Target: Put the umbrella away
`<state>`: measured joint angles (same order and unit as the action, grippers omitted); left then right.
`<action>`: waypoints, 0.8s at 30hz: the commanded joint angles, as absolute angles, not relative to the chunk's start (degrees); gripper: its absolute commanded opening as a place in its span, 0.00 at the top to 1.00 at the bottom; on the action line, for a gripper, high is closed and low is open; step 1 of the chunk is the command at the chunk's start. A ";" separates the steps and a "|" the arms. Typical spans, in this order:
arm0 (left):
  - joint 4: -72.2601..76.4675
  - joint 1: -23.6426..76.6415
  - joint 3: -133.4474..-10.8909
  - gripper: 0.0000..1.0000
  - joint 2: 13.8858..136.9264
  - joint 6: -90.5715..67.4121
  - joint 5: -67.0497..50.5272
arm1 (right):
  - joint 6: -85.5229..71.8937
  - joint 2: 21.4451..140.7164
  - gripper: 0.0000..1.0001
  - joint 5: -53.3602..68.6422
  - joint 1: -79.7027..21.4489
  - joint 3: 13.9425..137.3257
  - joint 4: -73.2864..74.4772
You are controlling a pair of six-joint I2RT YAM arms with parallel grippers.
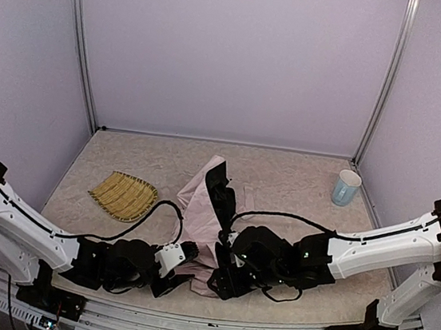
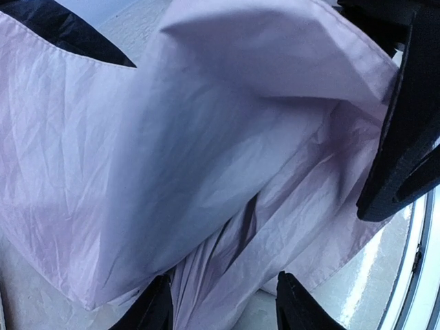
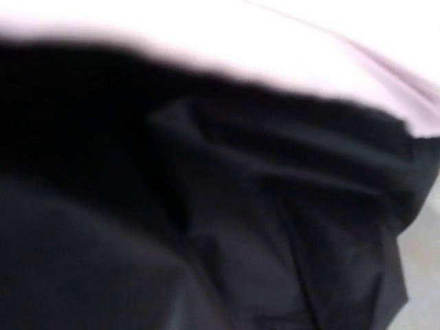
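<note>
The pale pink umbrella [image 1: 202, 199] lies collapsed and crumpled in the middle of the table, with only part of its black inner side [image 1: 219, 191] showing. My left gripper [image 1: 191, 252] is at its near left edge. In the left wrist view its two black fingers [image 2: 155, 311] stand apart, with a fold of pink fabric [image 2: 206, 158] lying between them. My right gripper [image 1: 222, 271] is pressed into the umbrella's near edge. The right wrist view is filled by blurred black fabric [image 3: 227, 227] with a pink rim [image 3: 330, 55], and its fingers are hidden.
A yellow woven tray [image 1: 124, 195] lies on the table at the left. A pale blue cup [image 1: 346, 187] stands at the back right. The right arm's black gripper body [image 2: 409, 124] is close on the right in the left wrist view. The near table edge lies close to both grippers.
</note>
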<state>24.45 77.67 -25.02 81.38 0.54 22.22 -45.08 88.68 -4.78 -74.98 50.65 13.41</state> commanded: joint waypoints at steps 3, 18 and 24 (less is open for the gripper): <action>26.93 77.01 -26.70 0.51 85.59 1.28 21.07 | -45.63 87.95 0.40 -2.64 -74.44 49.54 11.02; 28.51 76.62 -21.89 0.44 75.43 2.94 20.26 | -1.27 79.58 0.97 30.07 -72.26 52.38 -4.32; 31.69 75.89 -20.74 0.46 75.24 3.23 22.10 | 6.28 82.35 0.95 47.58 -61.15 54.15 -5.30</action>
<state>28.16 76.93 -21.37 75.48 2.07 20.47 -3.11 80.93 31.03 -67.20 52.18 -0.93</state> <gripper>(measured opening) 0.550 0.038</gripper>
